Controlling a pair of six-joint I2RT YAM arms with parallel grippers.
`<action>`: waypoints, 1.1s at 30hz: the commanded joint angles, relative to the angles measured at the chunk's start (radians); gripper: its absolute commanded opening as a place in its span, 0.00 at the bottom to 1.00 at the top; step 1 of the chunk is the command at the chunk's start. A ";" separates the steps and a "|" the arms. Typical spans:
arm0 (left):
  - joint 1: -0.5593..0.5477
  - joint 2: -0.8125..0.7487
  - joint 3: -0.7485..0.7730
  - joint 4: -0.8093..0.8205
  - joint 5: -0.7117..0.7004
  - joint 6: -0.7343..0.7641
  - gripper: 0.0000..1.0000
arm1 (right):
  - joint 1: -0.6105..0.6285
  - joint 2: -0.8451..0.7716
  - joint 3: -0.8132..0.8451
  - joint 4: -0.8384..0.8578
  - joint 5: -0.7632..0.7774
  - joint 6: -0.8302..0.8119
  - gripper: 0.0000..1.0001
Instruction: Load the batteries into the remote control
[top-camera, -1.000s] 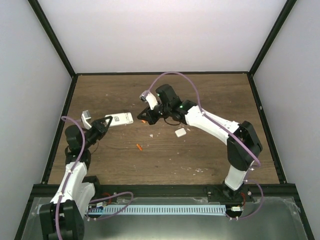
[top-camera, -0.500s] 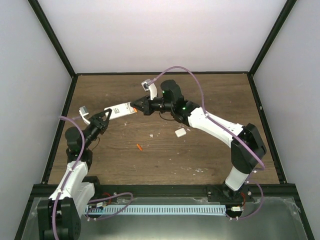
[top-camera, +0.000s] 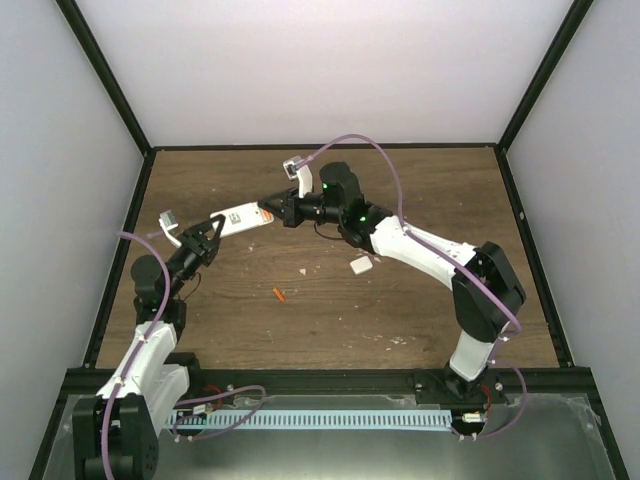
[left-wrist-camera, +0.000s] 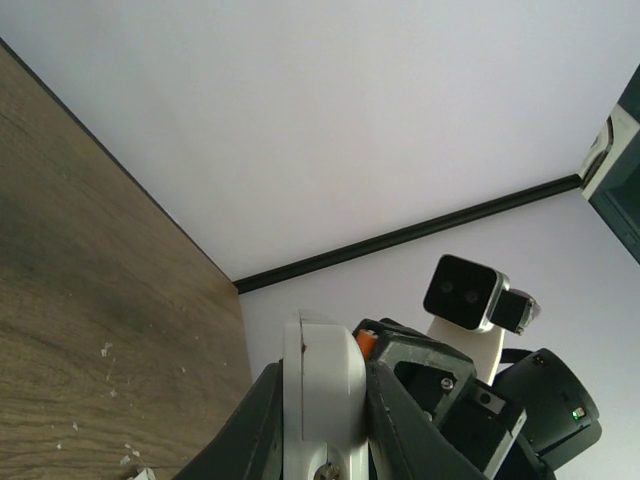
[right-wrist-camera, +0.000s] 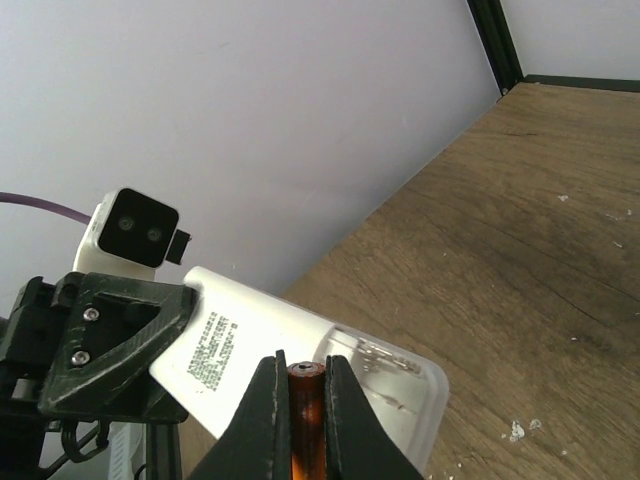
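Your right gripper (right-wrist-camera: 303, 372) pinches one battery (right-wrist-camera: 304, 420) between narrowly set fingers. The orange-red cylinder is seen end-on, and its lower length is cut off by the bottom edge of the right wrist view. It hangs just at the open end of the remote control (right-wrist-camera: 262, 338); whether the two touch cannot be told.

Your left gripper (top-camera: 212, 234) clamps the remote's other end, holding it tilted and clear of the table (top-camera: 420, 190), label side toward the right wrist camera. In the left wrist view the handset shows only as a thin, rounded white edge between dark fingers (left-wrist-camera: 255, 430), cropped at the bottom, with an orange sliver of battery beside it. The display face does not show.

The remote is smooth white plastic, rectangular with rounded corners. Grey print covers the label, and the uncovered compartment shows pale walls and metal spring contacts.

Below the remote, the second battery (top-camera: 279, 294) lies on brown wood grain. Lower right of the remote, a small white cover piece (top-camera: 361, 264) sits just beside the right arm, with pale crumbs (top-camera: 304, 270) between.
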 joint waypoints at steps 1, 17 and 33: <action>-0.006 -0.004 -0.008 0.060 -0.005 -0.021 0.00 | 0.002 0.020 0.030 0.040 0.027 0.000 0.01; -0.007 -0.003 -0.009 0.076 -0.015 -0.035 0.00 | 0.002 0.033 0.031 0.045 0.080 -0.023 0.01; -0.007 0.003 -0.001 0.059 -0.013 -0.015 0.00 | 0.002 0.054 0.058 0.058 0.057 -0.022 0.01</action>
